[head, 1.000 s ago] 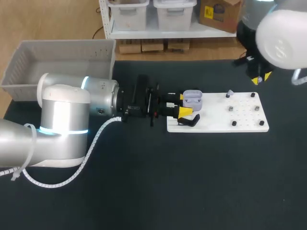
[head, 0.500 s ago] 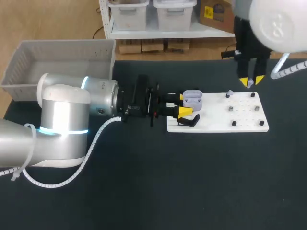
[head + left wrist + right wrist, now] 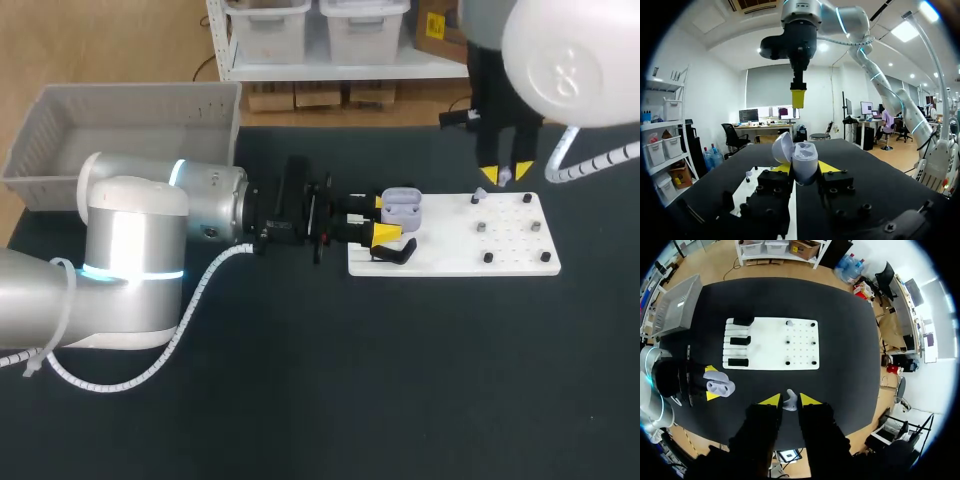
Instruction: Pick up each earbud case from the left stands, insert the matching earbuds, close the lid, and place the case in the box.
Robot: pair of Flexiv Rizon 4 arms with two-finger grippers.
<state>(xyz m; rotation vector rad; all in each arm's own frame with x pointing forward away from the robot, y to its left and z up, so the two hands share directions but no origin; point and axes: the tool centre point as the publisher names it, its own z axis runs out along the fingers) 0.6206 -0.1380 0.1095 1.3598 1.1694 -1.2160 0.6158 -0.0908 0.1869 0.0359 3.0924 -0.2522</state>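
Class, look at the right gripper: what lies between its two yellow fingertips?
A small pale earbud, pinched from both sides by the right gripper. The right wrist view shows it plainly.

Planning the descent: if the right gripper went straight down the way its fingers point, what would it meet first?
The right gripper would likely meet the black tabletop just in front of the white pegged board; height is unclear, so the board's front edge is possible.

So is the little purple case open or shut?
Open. The earbud case has its lid swung back off the body, so the hollow top shows.
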